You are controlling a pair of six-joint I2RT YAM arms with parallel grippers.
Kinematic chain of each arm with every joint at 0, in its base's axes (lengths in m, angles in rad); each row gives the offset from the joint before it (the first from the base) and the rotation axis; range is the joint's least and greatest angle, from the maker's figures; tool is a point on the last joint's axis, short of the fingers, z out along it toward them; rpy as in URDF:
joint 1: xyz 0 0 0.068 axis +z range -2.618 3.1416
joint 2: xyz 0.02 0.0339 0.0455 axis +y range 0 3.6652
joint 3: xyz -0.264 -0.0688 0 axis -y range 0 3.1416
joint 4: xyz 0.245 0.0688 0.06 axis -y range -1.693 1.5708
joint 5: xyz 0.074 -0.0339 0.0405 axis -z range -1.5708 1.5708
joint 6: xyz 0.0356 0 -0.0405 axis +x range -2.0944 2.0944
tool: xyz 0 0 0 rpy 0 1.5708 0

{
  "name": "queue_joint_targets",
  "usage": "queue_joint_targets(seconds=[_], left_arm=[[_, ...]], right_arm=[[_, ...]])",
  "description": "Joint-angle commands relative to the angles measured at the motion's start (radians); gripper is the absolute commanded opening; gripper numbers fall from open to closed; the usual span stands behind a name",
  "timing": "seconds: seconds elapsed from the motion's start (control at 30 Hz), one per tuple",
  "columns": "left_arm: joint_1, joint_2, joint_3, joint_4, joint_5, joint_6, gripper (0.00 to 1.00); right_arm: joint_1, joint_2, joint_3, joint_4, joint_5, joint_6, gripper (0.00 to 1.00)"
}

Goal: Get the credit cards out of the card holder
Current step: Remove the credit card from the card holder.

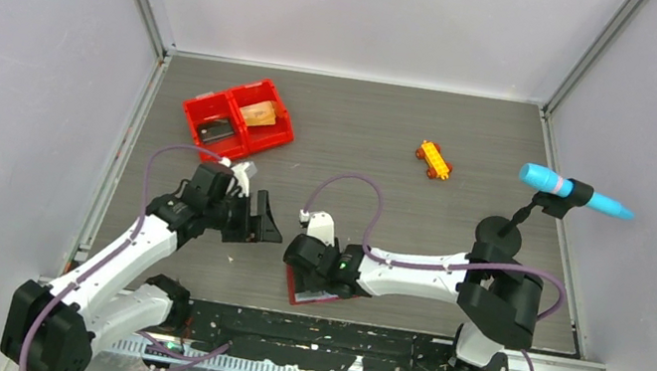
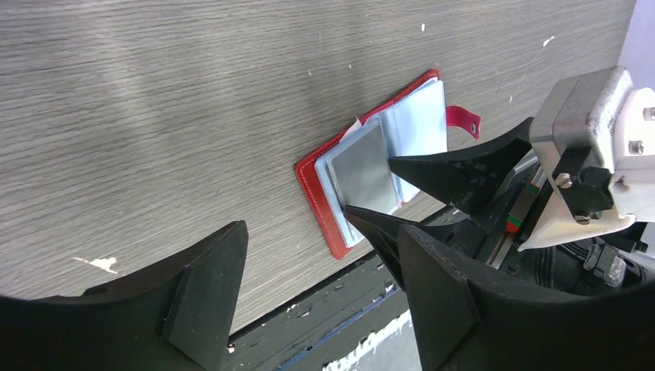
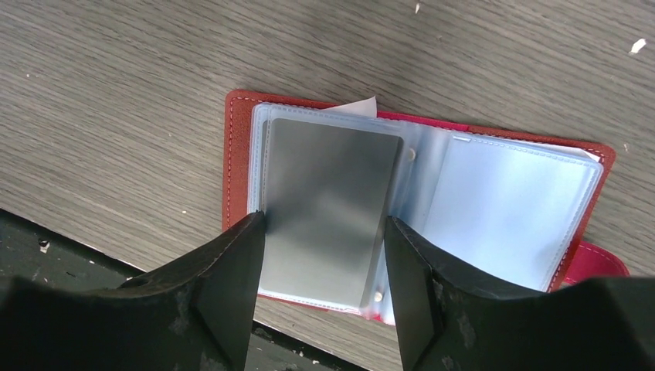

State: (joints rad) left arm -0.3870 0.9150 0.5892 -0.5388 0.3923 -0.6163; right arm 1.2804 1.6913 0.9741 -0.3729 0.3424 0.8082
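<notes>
- Red two-compartment bin [image 1: 239,114] at far left of the bench [image 1: 364,131]; a tan item in one compartment, a dark item in the other, neither identifiable.
- Small orange-yellow toy vehicle [image 1: 433,159] lies far centre-right, well apart from both arms.
- Blue cylindrical object [image 1: 573,192] on a black stand at the right edge.
- Card holder [image 3: 239,162] lies open, flat on the bench at its near edge, just beside the black base strip; snap tab [image 2: 464,119] sticks out on one side. Pale blue sleeves exposed.
- A grey card [image 3: 328,205] sits on the left-hand sleeves; whether it is inside a sleeve cannot be told.
- Right pincer [image 3: 323,259] directly over the holder, jaws apart, one finger on each long side of the grey card, close to its edges; contact cannot be confirmed.
- Left pincer [image 2: 320,297] hangs to the left of the holder, jaws wide apart, empty, clear of it.
- Nothing lies between the right pincer and the card.
</notes>
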Motion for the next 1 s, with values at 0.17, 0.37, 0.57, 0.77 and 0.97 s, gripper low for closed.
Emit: queue_joint_targets(seconds=[0.17,0.37,0.57,0.77,0.97], left_arm=[[-0.005,0.078,-0.022,0.101,0.116,0.002,0.62],[-0.005,0.118,-0.048,0.152,0.143,-0.019,0.52],[-0.004,0.128,-0.049,0.151,0.117,-0.025,0.54],[-0.004,0.081,-0.050,0.120,0.069,-0.022,0.57],[-0.004,0.065,-0.052,0.105,0.054,-0.014,0.59]], right_arm=[[-0.008,-0.077,-0.062,0.110,-0.010,0.019,0.52],[-0.016,-0.119,-0.106,0.167,-0.012,0.022,0.52],[-0.017,-0.116,-0.072,0.128,-0.008,0.002,0.64],[-0.012,-0.093,-0.037,0.091,0.004,-0.001,0.64],[0.005,-0.056,0.014,0.044,0.017,0.001,0.68]])
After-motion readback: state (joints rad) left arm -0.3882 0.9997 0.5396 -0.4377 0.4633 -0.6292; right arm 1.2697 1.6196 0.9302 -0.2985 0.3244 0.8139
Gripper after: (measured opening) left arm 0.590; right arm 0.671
